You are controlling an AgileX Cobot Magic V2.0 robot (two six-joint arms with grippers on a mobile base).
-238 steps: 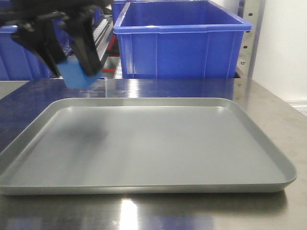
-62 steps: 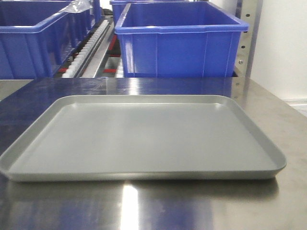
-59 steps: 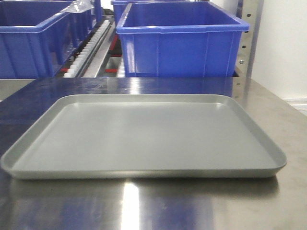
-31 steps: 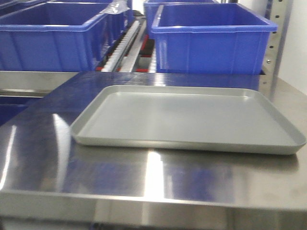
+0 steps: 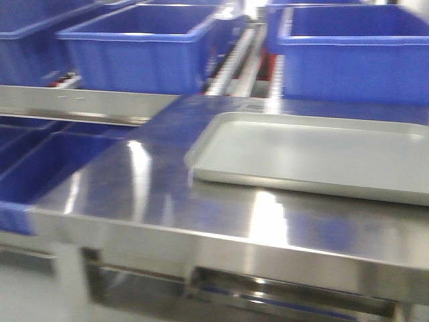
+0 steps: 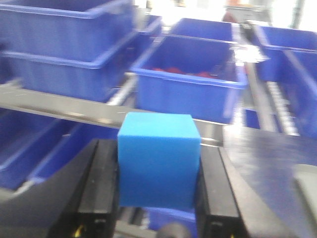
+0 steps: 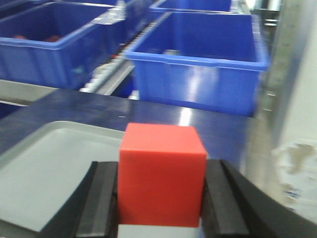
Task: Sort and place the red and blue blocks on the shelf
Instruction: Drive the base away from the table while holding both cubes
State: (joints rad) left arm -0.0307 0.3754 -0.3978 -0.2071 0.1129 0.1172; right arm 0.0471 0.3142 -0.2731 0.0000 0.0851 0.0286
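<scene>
Both cubes are up off the bench [image 5: 147, 201] right now; the left end effector [image 6: 157, 191] is clamped on the blue block [image 6: 159, 166], pads flat on its two side faces, and the right end effector [image 7: 161, 201] is squeezing the red block [image 7: 161, 173] the same way, hanging over the near edge of the grey tray [image 5: 268, 180], which has nothing in it.

The left wrist view looks toward the shelf [image 5: 87, 104], with its front rail and rows of blue bins [image 5: 144, 57] behind it; one bin [image 6: 190, 84] has reddish bits in it, too smeared to make out.

What I'd worry about:
- every view is blurry, so I'd guess things are in motion; a jolt could twist a cube in a two-sided pinch, or drop it
- the bins all look alike, so the wrong colour landing in the wrong one seems an easy mistake
- reaching in low, a finger or the cube could clip the rail or a bin lip
- letting go too high, so the cube bounces out or falls between bins
</scene>
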